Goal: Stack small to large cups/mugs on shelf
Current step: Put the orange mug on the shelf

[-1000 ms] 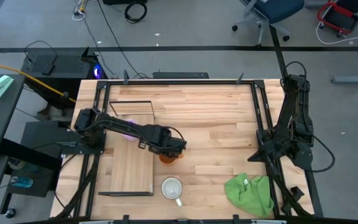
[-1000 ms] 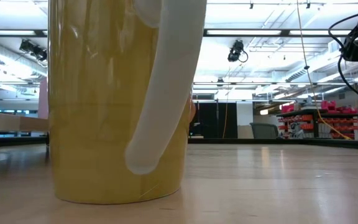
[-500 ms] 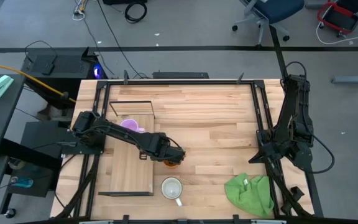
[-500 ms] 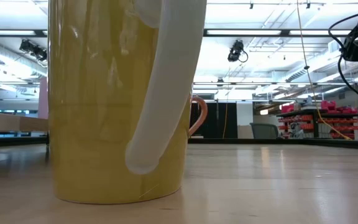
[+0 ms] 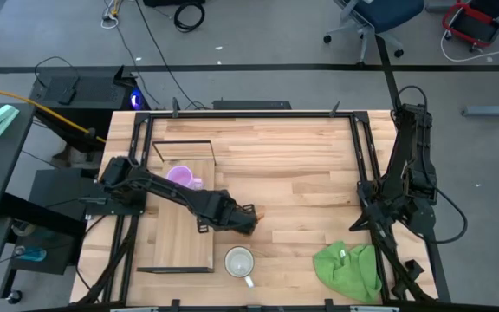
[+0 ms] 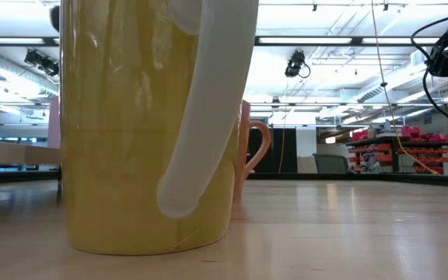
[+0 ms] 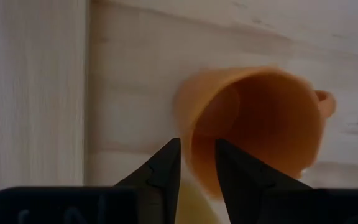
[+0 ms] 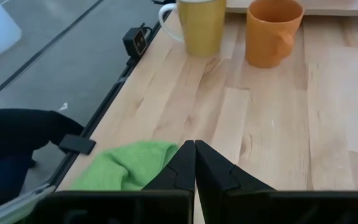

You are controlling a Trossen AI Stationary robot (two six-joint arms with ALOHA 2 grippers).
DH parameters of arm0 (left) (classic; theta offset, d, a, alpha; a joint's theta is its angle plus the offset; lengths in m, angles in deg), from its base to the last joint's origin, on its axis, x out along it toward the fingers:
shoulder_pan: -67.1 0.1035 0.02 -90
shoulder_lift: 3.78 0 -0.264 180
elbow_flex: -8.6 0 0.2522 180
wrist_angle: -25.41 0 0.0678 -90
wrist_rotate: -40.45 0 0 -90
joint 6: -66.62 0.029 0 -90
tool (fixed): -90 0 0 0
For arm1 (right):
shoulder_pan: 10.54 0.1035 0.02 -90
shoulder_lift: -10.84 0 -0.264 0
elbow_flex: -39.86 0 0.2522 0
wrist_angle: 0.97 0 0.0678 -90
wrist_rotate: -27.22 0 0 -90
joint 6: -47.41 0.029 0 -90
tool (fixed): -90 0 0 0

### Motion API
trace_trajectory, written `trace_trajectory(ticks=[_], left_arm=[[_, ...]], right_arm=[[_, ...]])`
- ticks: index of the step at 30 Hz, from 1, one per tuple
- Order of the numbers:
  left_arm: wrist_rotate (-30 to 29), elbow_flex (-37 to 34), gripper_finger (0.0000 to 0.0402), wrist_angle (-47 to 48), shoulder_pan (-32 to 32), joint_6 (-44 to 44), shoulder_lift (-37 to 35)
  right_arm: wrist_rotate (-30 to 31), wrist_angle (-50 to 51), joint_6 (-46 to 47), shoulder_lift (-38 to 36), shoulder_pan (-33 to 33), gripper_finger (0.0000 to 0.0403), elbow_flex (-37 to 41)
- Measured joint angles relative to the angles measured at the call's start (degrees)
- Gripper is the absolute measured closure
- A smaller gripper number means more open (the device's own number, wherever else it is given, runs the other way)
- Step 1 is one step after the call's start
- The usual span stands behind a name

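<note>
Just above the orange mug's rim, the left hand is slightly open, gripping nothing yet; the mug stands on the tabletop just right of the shelf. Close squarely on the wall before lifting.

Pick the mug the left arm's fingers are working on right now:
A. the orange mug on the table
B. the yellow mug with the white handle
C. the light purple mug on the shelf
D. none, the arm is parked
A. In the left wrist view the left gripper has its fingers just above the rim of the orange mug; the purple mug sits untouched on the shelf.
</note>
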Motion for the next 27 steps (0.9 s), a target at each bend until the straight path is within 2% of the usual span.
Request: trace_trajectory(ticks=[8,14,27], left_arm=[[0.01,0.00,0.0294,-1.63,-2.71,-7.20,0.00],[-2.77,0.00,0.0294,-3.77,-3.10,-9.21,0.02],[-3.04,-0.57,0.0315,-3.07,-1.77,-10.47,0.13]], right_arm=[[-1.75,0.00,-1.40,0.00,0.02,0.0387,0.01],[-2.69,-0.02,-2.39,0.00,0.02,0.0387,0.02],[-3.92,-0.02,-2.66,0.00,0.09,0.0387,0.00]])
